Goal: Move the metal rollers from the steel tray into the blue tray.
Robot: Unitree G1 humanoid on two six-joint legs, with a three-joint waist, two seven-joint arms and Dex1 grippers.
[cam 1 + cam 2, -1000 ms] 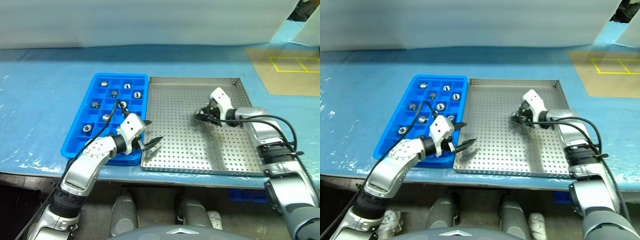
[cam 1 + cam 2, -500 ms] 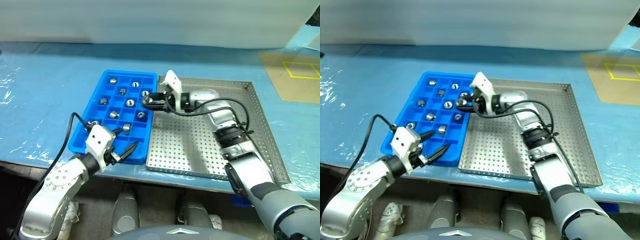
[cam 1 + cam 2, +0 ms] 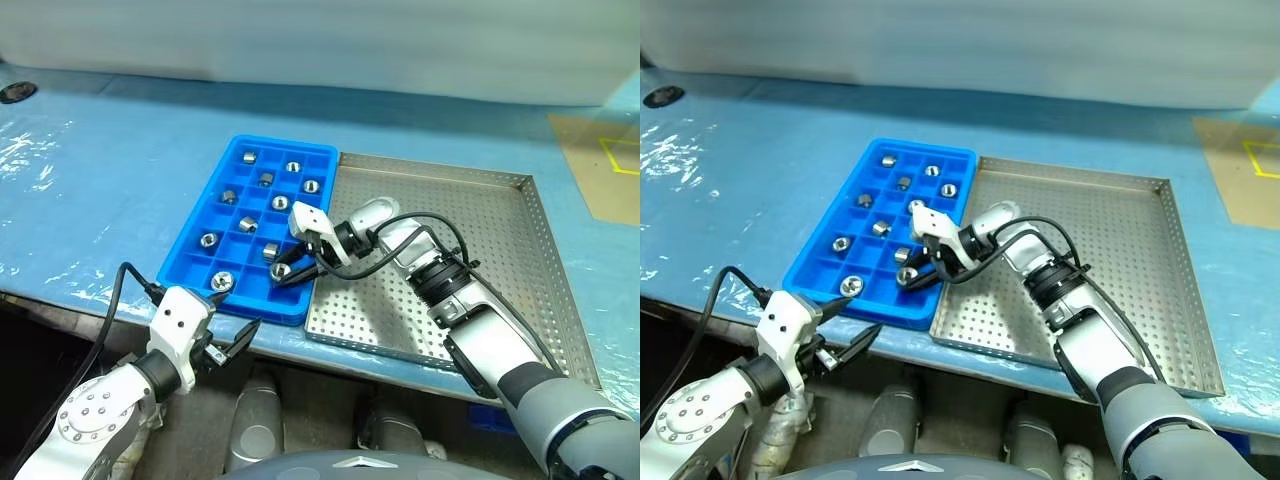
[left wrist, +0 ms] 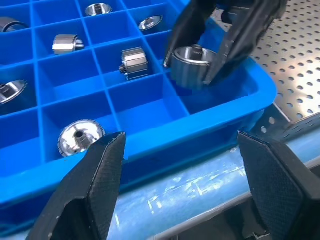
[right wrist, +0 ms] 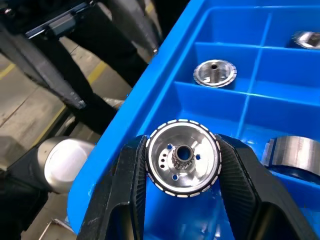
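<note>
The blue tray [image 3: 205, 262] lies left of the steel tray [image 3: 470, 235], their sides touching. Several metal rollers [image 3: 281, 203] sit in the blue tray's compartments. My right gripper [image 3: 290, 272] is shut on one roller [image 5: 182, 157] and holds it just over the compartment at the tray's near right corner; the same roller [image 4: 192, 60] appears in the left wrist view. My left gripper [image 3: 235, 345] hangs open with nothing in it, just above the table's front edge, near the blue tray's near side. Its fingers [image 4: 95, 192] stand wide apart.
Both trays rest on a table covered in blue film [image 3: 90, 190]. A pale sheet [image 3: 320, 40] runs along the back. A brown board with yellow tape [image 3: 610, 160] lies at the far right. A dark round spot [image 3: 15, 92] marks the far left.
The camera has swung left. My right gripper carried a roller from the steel tray across to the blue tray's near right corner. My left gripper drew back from the tray toward the table edge.
</note>
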